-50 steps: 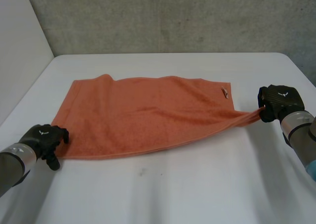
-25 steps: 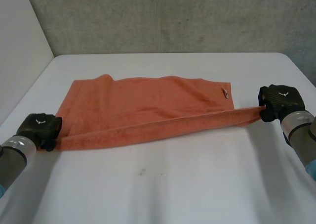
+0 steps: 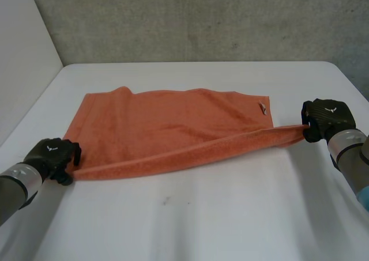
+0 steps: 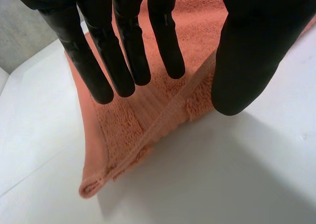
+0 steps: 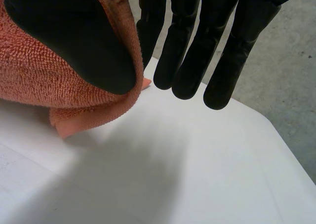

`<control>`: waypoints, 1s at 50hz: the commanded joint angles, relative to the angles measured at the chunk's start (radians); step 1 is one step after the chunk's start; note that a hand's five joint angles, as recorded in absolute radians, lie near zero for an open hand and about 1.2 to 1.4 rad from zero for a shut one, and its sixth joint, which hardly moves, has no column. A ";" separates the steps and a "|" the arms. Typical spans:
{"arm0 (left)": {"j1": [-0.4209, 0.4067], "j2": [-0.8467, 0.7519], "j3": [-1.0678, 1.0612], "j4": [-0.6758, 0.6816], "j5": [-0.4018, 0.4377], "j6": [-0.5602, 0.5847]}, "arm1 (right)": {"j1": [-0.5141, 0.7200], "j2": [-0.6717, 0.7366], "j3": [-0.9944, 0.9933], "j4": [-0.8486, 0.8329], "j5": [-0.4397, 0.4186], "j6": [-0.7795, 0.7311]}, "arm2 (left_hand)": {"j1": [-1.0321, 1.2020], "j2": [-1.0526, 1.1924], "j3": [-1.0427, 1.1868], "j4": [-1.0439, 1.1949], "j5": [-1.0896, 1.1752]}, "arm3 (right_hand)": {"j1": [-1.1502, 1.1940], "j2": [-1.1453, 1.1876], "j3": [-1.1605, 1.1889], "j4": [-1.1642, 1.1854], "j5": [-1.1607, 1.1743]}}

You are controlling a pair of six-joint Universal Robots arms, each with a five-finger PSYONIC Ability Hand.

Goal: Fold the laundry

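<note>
An orange towel (image 3: 173,128) lies spread on the white table (image 3: 202,226), its near edge drawn up into a ridge between my two hands. My left hand (image 3: 52,152) is at the near left corner. In the left wrist view its fingers (image 4: 123,61) are straight and spread above the towel (image 4: 163,110), the thumb stands beside the hem, and the corner lies on the table past the fingertips. My right hand (image 3: 327,117) holds the near right corner just off the table. In the right wrist view the towel (image 5: 44,80) is pinched under the thumb (image 5: 74,36).
A small white tag (image 3: 262,107) sits near the towel's far right corner. The table's far edge meets a grey wall (image 3: 202,19). Bare table surface lies in front of the towel, with a small dark mark (image 3: 166,201) on it.
My left hand came onto the near left corner and lifted it, pulling the near edge taut. Its fingers have since loosened, it has drawn nearer, and the edge sags. The right hand stayed put.
</note>
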 commanded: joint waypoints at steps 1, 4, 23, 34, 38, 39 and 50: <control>0.015 0.001 -0.001 -0.005 -0.001 0.003 | -0.003 0.002 -0.002 -0.002 0.000 -0.001 | 0.093 0.089 0.082 0.091 0.093 | 0.418 0.215 0.210 0.203 0.235; 0.018 -0.003 -0.001 -0.005 -0.001 0.004 | -0.004 0.004 -0.004 -0.002 0.002 -0.001 | 0.099 0.095 0.087 0.097 0.099 | 0.418 0.215 0.210 0.203 0.235; 0.006 0.095 0.020 0.040 -0.003 -0.007 | -0.007 -0.117 -0.018 0.079 -0.006 -0.021 | 0.659 0.655 0.648 0.657 0.659 | 0.418 0.215 0.210 0.203 0.235; 0.019 0.450 0.002 -0.158 0.000 -0.008 | -0.084 -0.320 -0.077 0.452 -0.020 -0.297 | 0.659 0.655 0.648 0.657 0.659 | 0.418 0.215 0.210 0.203 0.235; 0.021 0.514 -0.006 -0.248 0.003 -0.007 | -0.090 -0.357 -0.079 0.516 -0.017 -0.352 | 0.659 0.655 0.648 0.657 0.659 | 0.418 0.215 0.210 0.203 0.235; 0.024 0.539 -0.013 -0.282 0.003 -0.005 | -0.090 -0.370 -0.076 0.533 -0.017 -0.363 | 0.659 0.655 0.648 0.657 0.659 | 0.418 0.215 0.210 0.203 0.235; 0.030 0.559 -0.062 -0.284 0.020 0.000 | -0.093 -0.392 -0.039 0.535 -0.038 -0.370 | 0.659 0.655 0.648 0.657 0.659 | 0.418 0.215 0.210 0.203 0.235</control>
